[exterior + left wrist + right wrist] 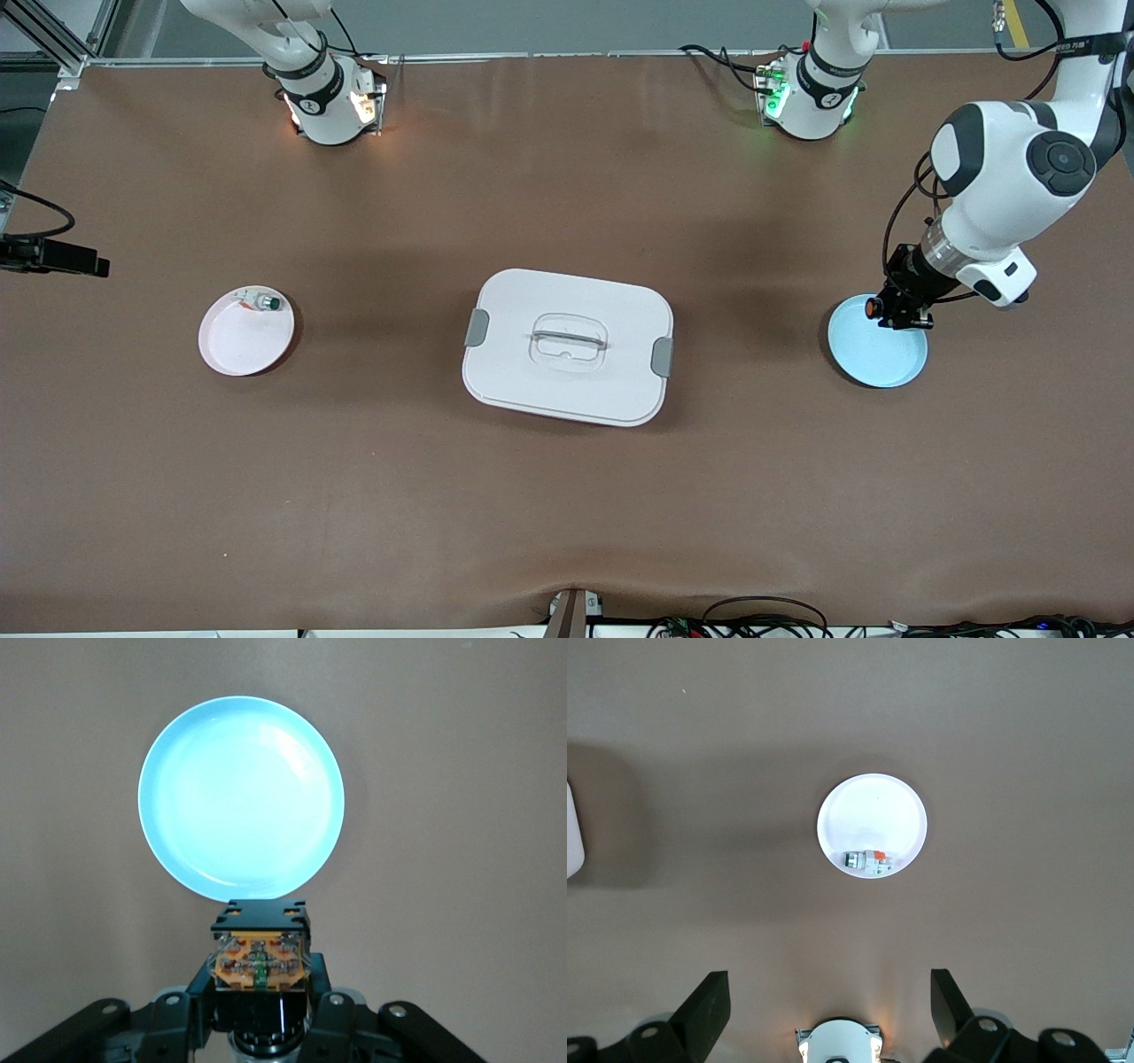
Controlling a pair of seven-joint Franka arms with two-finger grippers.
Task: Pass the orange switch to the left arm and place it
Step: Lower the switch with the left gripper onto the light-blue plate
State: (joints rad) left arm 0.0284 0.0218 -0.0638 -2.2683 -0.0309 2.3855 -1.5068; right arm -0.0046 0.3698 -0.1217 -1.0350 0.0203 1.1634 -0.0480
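Observation:
My left gripper (pixel 897 310) is shut on the orange switch (pixel 873 307), a black cylinder with orange parts at its end, and holds it over the rim of the light-blue plate (pixel 879 350). In the left wrist view the switch (pixel 260 957) sits between the fingers (pixel 182 1014), with the plate (pixel 241 797) below. The white lidded box (pixel 567 346) stands mid-table. My right gripper (pixel 830 997) is open and empty, high above the table at the left edge of the front view.
A pink plate (pixel 244 341) at the right arm's end holds a small silver-white piece with a green tip (pixel 261 302); both show in the right wrist view, plate (pixel 873 815) and piece (pixel 868 862). A corner of the box (pixel 571 828) shows there too.

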